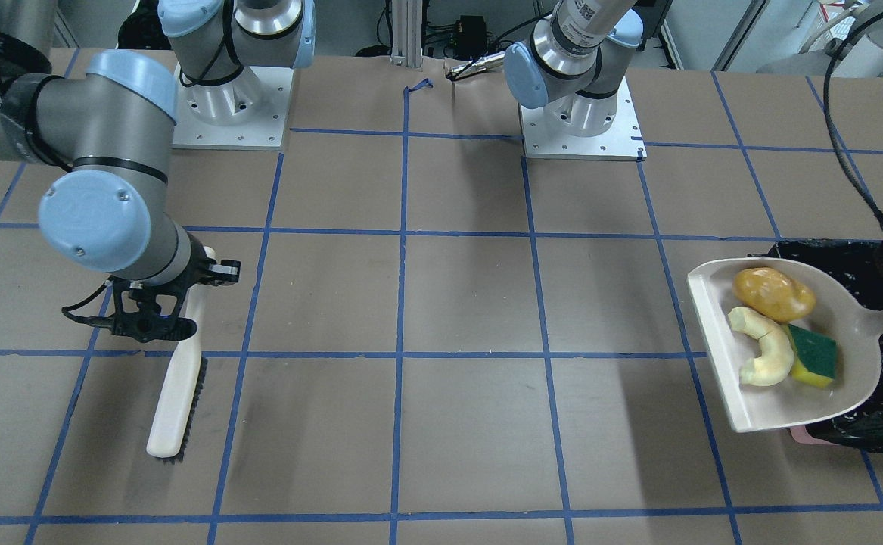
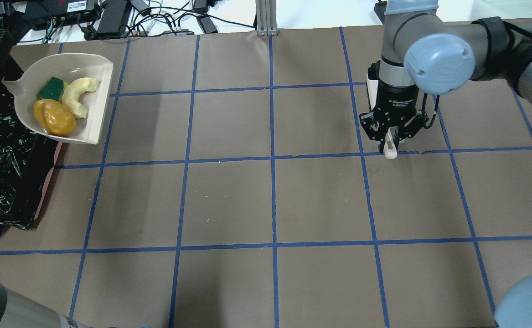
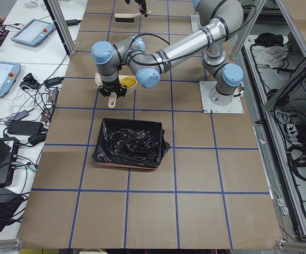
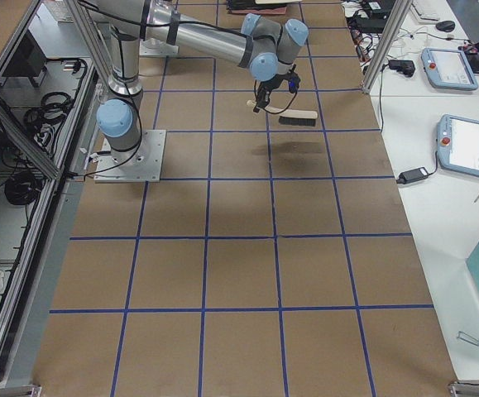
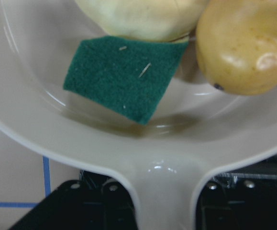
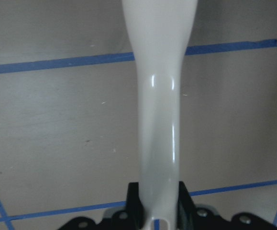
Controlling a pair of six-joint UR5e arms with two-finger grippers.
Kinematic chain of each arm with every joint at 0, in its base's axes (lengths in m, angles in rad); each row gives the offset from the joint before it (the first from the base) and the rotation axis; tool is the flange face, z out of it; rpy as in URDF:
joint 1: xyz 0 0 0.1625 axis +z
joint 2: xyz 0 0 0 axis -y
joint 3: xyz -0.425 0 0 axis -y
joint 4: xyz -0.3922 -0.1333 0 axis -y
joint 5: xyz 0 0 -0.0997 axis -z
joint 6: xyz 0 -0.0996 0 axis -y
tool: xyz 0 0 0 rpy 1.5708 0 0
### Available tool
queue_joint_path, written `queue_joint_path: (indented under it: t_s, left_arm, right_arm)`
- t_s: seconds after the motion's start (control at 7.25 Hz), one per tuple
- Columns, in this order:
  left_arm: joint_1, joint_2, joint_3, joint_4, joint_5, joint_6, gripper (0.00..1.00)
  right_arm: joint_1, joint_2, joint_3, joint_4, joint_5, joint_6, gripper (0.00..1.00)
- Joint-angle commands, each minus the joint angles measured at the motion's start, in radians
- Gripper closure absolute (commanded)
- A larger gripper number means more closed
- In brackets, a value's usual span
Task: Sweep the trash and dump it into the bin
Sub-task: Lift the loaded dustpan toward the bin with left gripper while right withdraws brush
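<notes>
The beige dustpan [image 1: 721,371] carries all the trash: the pale yellow melon slice [image 1: 763,352], the green-and-yellow sponge wedge [image 1: 816,352] and the amber fruit piece [image 1: 774,294]. My left gripper [image 5: 162,206] is shut on the dustpan's handle and holds the pan about level at the edge of the pink bin with the black bag [image 2: 1,159]. The trash also shows in the overhead view, with the fruit piece [image 2: 58,117] nearest the bin. My right gripper [image 2: 389,141] is shut on the handle of the white brush [image 1: 176,393], far from the bin.
Brown paper with a blue tape grid [image 2: 272,159] covers the table. The two arm bases [image 1: 229,98] stand at the robot's edge. Cables and power bricks [image 2: 111,13] lie beyond the far edge. The brush bristles [image 4: 297,120] hang well above the table.
</notes>
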Motion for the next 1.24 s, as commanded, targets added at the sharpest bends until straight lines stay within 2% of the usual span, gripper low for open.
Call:
queue_joint_path:
  t_s: [0.0,0.28,0.41,0.55,1.1]
  left_arm:
    - [0.154,0.012,0.002,-0.011,0.048,0.171,1.00]
    - [0.211,-0.008,0.002,0.000,0.087,0.241,1.00]
    - [0.215,-0.020,0.004,0.008,0.166,0.241,1.00]
    - [0.218,-0.025,0.004,0.070,0.199,0.254,1.00]
    - [0.239,-0.063,0.005,0.198,0.245,0.287,1.00]
  right_arm:
    - [-0.101,0.007,0.032,-0.096,-0.016,-0.139,0.94]
    - [-0.176,0.002,0.074,-0.146,-0.016,-0.238,0.94]
    - [-0.197,0.004,0.082,-0.157,-0.018,-0.270,0.94]
    - [-0.204,0.004,0.082,-0.160,-0.021,-0.284,0.94]
    - [-0.277,0.037,0.079,-0.226,-0.038,-0.348,0.93]
